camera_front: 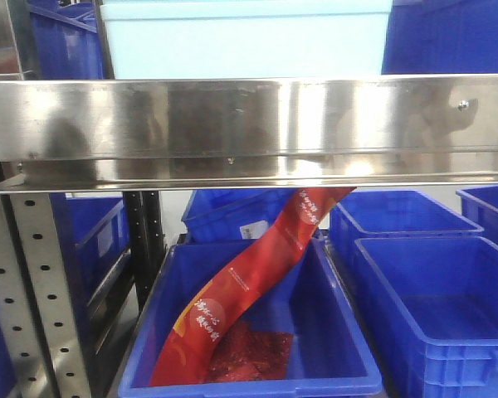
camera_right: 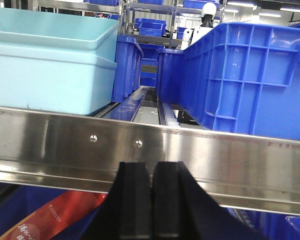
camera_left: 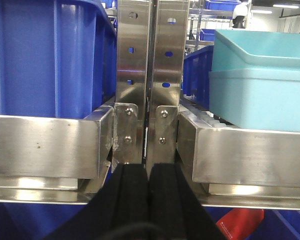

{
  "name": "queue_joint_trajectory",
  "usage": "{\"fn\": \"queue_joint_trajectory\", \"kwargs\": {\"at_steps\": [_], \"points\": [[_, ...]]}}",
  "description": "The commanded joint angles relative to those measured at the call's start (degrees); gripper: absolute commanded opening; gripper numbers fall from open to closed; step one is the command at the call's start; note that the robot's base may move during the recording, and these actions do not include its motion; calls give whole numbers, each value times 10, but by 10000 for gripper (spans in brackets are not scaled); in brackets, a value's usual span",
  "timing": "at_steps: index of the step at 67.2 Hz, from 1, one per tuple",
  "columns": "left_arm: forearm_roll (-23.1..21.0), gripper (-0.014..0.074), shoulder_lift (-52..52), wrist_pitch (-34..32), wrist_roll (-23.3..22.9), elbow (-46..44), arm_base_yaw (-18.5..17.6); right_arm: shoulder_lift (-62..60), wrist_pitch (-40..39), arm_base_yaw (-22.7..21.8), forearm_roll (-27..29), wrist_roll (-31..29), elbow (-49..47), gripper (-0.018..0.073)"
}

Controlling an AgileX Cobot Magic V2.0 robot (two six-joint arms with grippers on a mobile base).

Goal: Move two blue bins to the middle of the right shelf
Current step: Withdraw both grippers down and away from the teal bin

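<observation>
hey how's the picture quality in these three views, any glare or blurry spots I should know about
Front view: soft overall, broad glare streaks across the steel shelf rail, and the pale blue bin looks washed out. Left wrist view: sharp on the shelf uprights; the left claw is a dark, featureless mass. Right wrist view: ceiling lights blow out the background, and the right claw is underexposed.

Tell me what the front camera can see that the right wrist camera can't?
Only the front view shows the royal blue plastic bin below holding the whole long red foil packet.

Only the right wrist view shows the shut black right gripper.

Both show the pale cyan-blue plastic bin resting behind the shiny steel shelf rail.
</observation>
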Motion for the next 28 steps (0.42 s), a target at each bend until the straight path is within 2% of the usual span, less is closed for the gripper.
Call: {"fn": "queue_joint_trajectory", "kwargs": {"at_steps": [1,28], "points": [[-3,-111,-3,-13,1,-1,1,-2,-9,0,3,0,2,-167],[-3,-111,-3,-13,1,-1,1,-2,-9,0,3,0,2,-167]]}}
